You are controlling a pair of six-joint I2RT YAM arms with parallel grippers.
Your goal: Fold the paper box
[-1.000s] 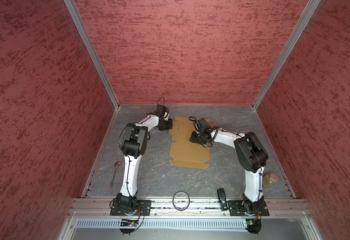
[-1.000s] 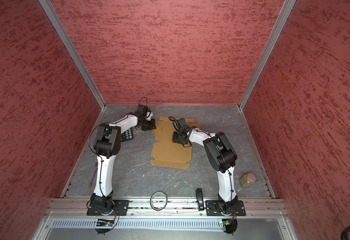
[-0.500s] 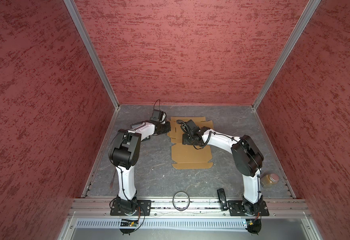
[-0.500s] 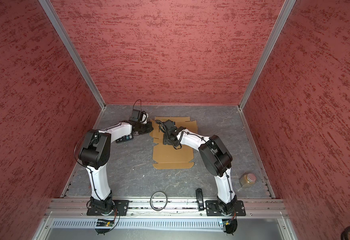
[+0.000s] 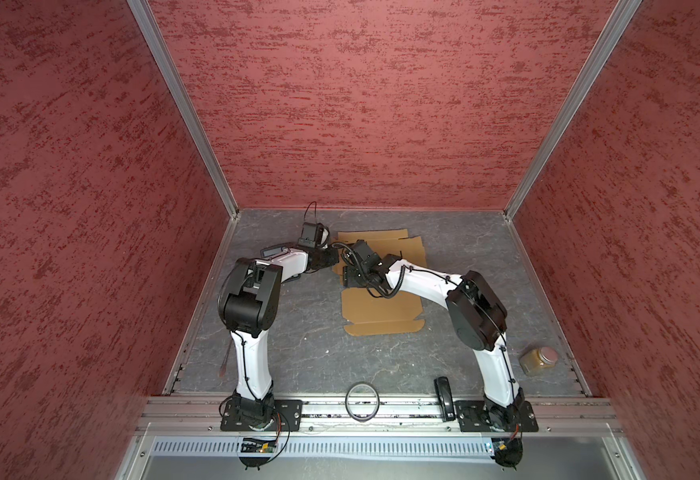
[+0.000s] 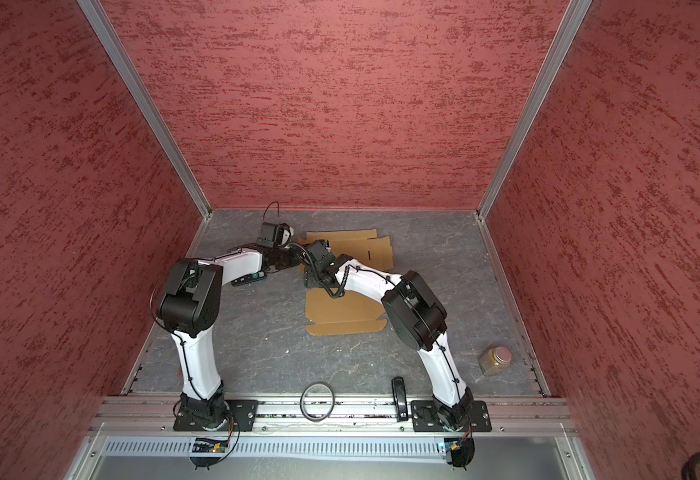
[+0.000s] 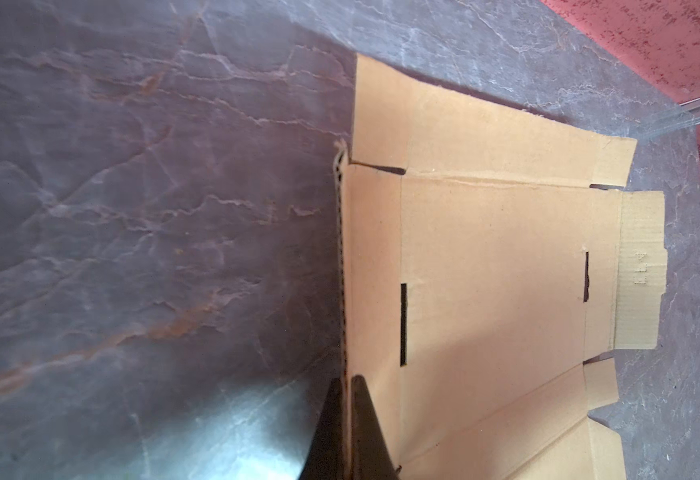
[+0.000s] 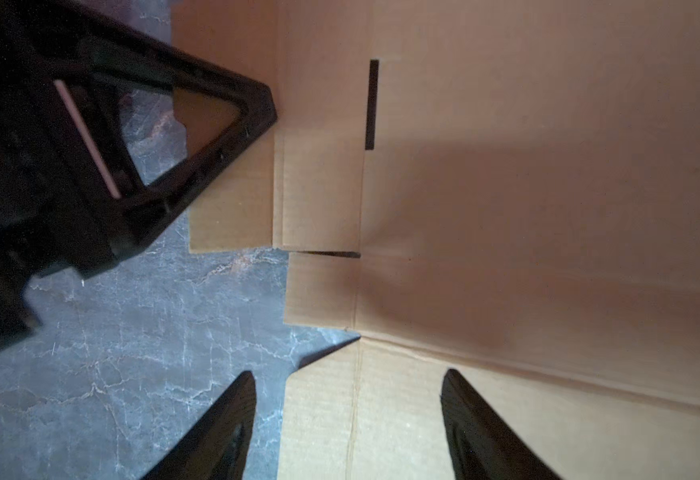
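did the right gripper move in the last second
Yes: the right gripper moved left in a top view, away from the jar, to the left edge of the paper box.

— Where do your two top views sit?
— High over the near edge of the table [image 5: 298,365], side by side, looking down at the whole table and both arms.
— And your wrist views?
— Both close. Your left looks along the left hand [image 7: 346,380] across the paper box [image 7: 494,266]. Your right looks down between the fingers of the right hand [image 8: 348,374]. They share the box edge by the left hand.
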